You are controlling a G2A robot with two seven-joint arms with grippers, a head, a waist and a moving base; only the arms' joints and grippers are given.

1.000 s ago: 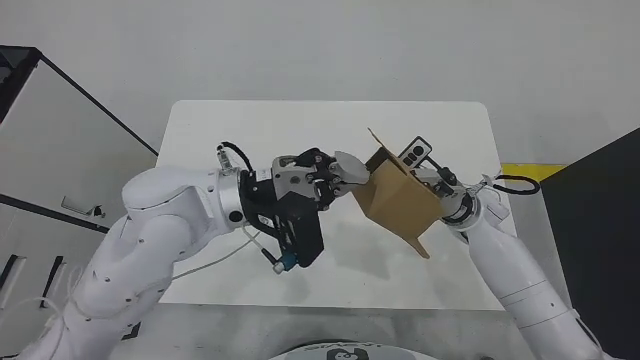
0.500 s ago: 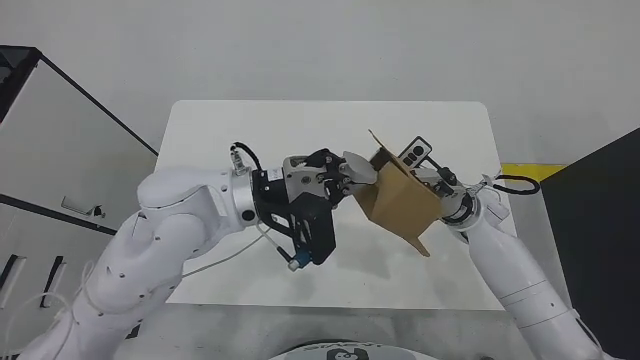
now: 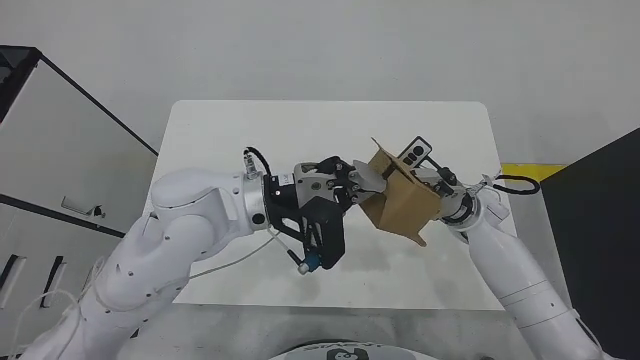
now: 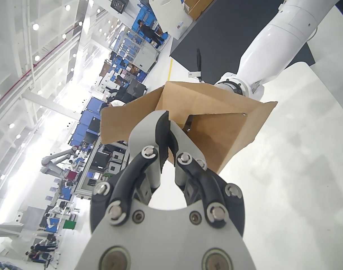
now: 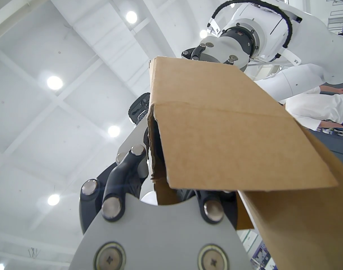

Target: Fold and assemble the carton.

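Observation:
A brown cardboard carton (image 3: 400,200) hangs half-opened above the right part of the white table (image 3: 250,130). My right gripper (image 3: 428,172) is shut on one carton wall; in the right wrist view that wall (image 5: 230,130) runs between its fingers (image 5: 132,155). From the left, my left gripper (image 3: 362,176) meets the carton's near side with its fingers shut. In the left wrist view its tips (image 4: 166,125) press against the carton (image 4: 216,130) just below an open flap. The left gripper (image 5: 199,51) also shows beyond the carton's far edge in the right wrist view.
A black cabinet (image 3: 600,220) stands just right of the table. A dark-framed panel (image 3: 30,90) is off the table's left side. The table surface left of and behind the arms is bare white.
My left gripper has moved right and now touches the carton. The carton has turned slightly in the right gripper's hold, and its lower flap has drawn in.

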